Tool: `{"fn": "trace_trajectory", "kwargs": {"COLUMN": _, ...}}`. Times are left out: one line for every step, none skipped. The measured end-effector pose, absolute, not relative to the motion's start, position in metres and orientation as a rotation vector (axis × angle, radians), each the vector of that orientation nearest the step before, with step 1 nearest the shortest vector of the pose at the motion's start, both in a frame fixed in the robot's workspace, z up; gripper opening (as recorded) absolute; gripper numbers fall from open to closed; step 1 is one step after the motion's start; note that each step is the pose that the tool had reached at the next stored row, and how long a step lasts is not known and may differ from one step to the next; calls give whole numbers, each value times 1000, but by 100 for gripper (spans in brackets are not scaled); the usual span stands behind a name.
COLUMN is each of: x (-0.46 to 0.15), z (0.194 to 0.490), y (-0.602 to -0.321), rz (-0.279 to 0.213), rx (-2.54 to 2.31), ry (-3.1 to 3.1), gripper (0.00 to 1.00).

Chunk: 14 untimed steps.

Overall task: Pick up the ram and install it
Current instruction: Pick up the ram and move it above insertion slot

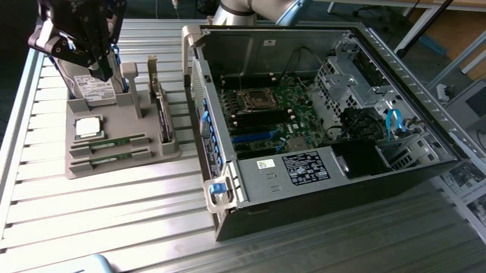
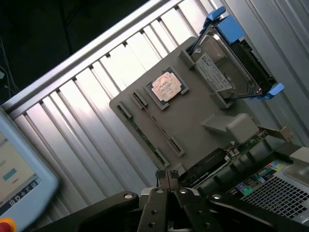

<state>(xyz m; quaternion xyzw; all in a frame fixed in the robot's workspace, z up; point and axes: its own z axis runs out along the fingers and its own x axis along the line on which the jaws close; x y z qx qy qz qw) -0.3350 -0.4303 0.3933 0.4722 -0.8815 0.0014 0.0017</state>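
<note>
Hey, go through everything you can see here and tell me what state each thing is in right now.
End effector: shut, holding nothing, above the tray.
Ram stick beside the processor chip: lying in its tray slot.
Other ram stick: lying in its tray slot.
Processor chip: flat on the tray.
Hard drive: upright in the tray.
Expansion card: upright in the tray.
Computer case: on its side, open.

Gripper hangs over the edge of the grey holder, fingertips together. Both sticks sit edge-on in their slots: ram stick just beside the processor, second ram stick parallel, nearer the holder's rim. Hard drive in a blue caddy stands at the holder's end. Slatted table underneath — pendant screen off to one side.
</note>
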Motion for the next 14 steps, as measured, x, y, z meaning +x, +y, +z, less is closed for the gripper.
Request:
{"fn": "trace_trajectory", "kwargs": {"x": -335, "z": 393, "y": -430, "rz": 5, "rx": 1490, "ry": -2761, "gripper": 11}}
{"fn": "trace_trajectory", "kwargs": {"x": -335, "z": 393, "y": -430, "rz": 6, "rx": 1498, "ry": -2757, "gripper": 11}}
{"fn": "trace_trajectory", "kwargs": {"x": -335, "z": 393, "y": -430, "rz": 6, "rx": 1505, "ry": -2753, "gripper": 11}}
{"fn": "trace_trajectory", "kwargs": {"x": -335, "z": 393, "y": -430, "rz": 7, "rx": 1513, "ry": -2748, "gripper": 11}}
{"fn": "trace_trajectory", "kwargs": {"x": -335, "z": 393, "y": -430, "rz": 8, "rx": 1519, "ry": -2745, "gripper": 11}}
{"fn": "trace_trajectory", "kwargs": {"x": -335, "z": 393, "y": -430, "rz": 8, "rx": 1527, "ry": -2740, "gripper": 11}}
{"fn": "trace_trajectory", "kwargs": {"x": -335, "z": 393, "y": -430, "rz": 9, "rx": 1534, "ry": -2736, "gripper": 11}}
{"fn": "trace_trajectory", "kwargs": {"x": -335, "z": 393, "y": -430, "rz": 10, "rx": 1541, "ry": -2732, "gripper": 11}}
{"fn": "trace_trajectory", "kwargs": {"x": -335, "z": 393, "y": -430, "rz": 11, "rx": 1548, "ry": -2727, "gripper": 11}}
{"fn": "trace_trajectory", "kwargs": {"x": -335, "z": 393, "y": -430, "rz": 12, "rx": 1559, "ry": -2721, "gripper": 11}}
{"fn": "trace_trajectory", "kwargs": {"x": -335, "z": 393, "y": -430, "rz": 13, "rx": 1572, "ry": -2713, "gripper": 11}}
{"fn": "trace_trajectory", "kwargs": {"x": -335, "z": 393, "y": -430, "rz": 14, "rx": 1580, "ry": -2708, "gripper": 11}}
{"fn": "trace_trajectory", "kwargs": {"x": -335, "z": 393, "y": -430, "rz": 14, "rx": 1587, "ry": -2703, "gripper": 11}}
{"fn": "trace_trajectory", "kwargs": {"x": -335, "z": 393, "y": -430, "rz": 15, "rx": 1594, "ry": -2699, "gripper": 11}}
